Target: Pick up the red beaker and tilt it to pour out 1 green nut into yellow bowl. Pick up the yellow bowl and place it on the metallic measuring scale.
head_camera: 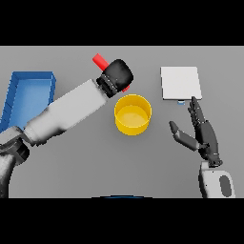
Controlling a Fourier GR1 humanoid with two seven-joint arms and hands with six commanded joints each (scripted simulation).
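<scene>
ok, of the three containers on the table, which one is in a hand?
The red beaker, gripped and tilted by the left hand. The yellow bowl and the blue bin stand untouched.

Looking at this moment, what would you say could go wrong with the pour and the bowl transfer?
The left hand covers most of the red beaker, which sits at the far rim of the yellow bowl; a nut might fall outside it, or several might come out. The bowl looks about as wide as the scale, so the right hand might set it off-centre.

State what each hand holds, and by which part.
Left hand grips the red beaker around its middle, tilted by the yellow bowl. Right hand holds nothing.
</scene>
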